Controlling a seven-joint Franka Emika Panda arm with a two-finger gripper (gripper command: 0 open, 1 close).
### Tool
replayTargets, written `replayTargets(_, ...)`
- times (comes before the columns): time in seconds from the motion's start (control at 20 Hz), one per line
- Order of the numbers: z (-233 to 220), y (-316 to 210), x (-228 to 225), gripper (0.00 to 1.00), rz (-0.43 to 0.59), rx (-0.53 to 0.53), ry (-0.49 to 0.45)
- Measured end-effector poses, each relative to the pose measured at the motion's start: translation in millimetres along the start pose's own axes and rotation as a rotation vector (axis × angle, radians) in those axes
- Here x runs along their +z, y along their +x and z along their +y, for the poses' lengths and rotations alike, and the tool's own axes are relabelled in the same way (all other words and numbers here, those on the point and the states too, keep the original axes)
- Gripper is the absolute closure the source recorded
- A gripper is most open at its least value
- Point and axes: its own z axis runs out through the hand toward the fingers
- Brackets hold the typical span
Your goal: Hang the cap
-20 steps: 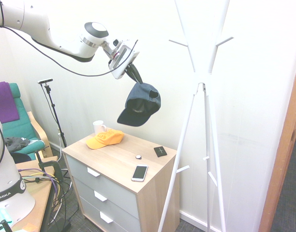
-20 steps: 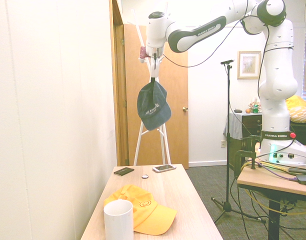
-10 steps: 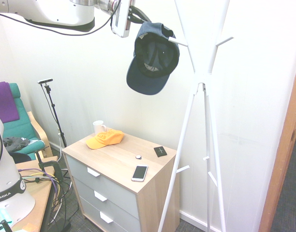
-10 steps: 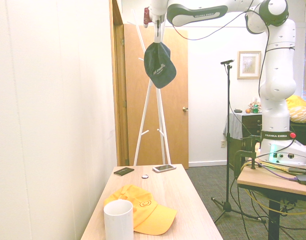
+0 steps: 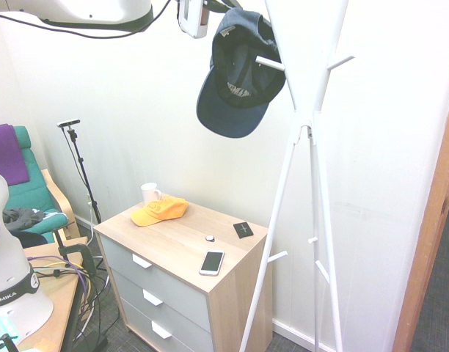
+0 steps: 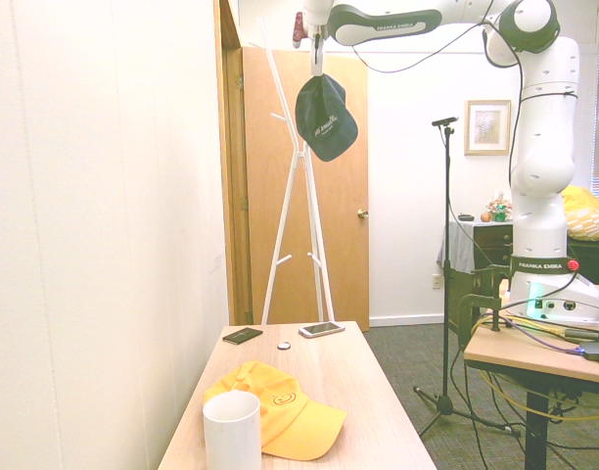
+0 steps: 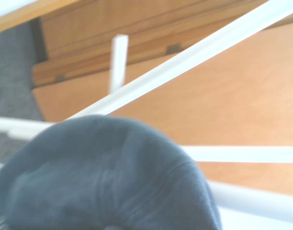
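The cap [image 5: 239, 77], dark navy with faint light lettering, hangs brim-down from my gripper [image 5: 218, 7] at the top edge of the first exterior view. The gripper is shut on the cap's back edge. The cap's open underside sits against an upper peg [image 5: 269, 64] of the white coat rack [image 5: 294, 139], and the peg's tip shows in front of the cap's inside. In the second exterior view the cap [image 6: 325, 117] dangles below the gripper [image 6: 318, 61], in front of the rack's upper poles [image 6: 298, 176]. The wrist view shows the cap's crown [image 7: 103, 182] close up, with rack poles [image 7: 185, 62] behind it.
Below stands a wooden dresser [image 5: 177, 253] with an orange-yellow cap [image 5: 160, 211], a white mug [image 5: 149, 193], a phone [image 5: 212, 262] and a small black wallet [image 5: 243, 229]. A green armchair [image 5: 30, 194] is at the left. A wooden door [image 6: 344, 196] lies behind the rack.
The arm has lifted the cap well above the dresser and carried it toward the coat rack. The cap now rests against the upper peg.
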Motion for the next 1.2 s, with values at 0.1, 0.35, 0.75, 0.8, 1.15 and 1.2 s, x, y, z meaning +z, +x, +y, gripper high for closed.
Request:
replayTargets(0.1, -8.4, -16.3, 9.2, 1.00, -0.023, -0.011, 0.003)
replayTargets(0.35, -6.7, -54.4, 14.5, 0.00, -0.048, 0.005, 0.014)
replayTargets(0.75, 6.6, -61.6, 24.0, 0.00, -0.042, 0.019, 0.011)
replayTargets(0.8, 9.1, -61.1, 22.4, 0.00, -0.039, 0.023, 0.012)
replayTargets(1.15, 10.5, -75.0, 12.8, 0.00, -0.177, 0.088, 0.142)
replayTargets(1.2, 6.8, -79.7, 8.6, 0.00, -0.231, 0.098, 0.178)
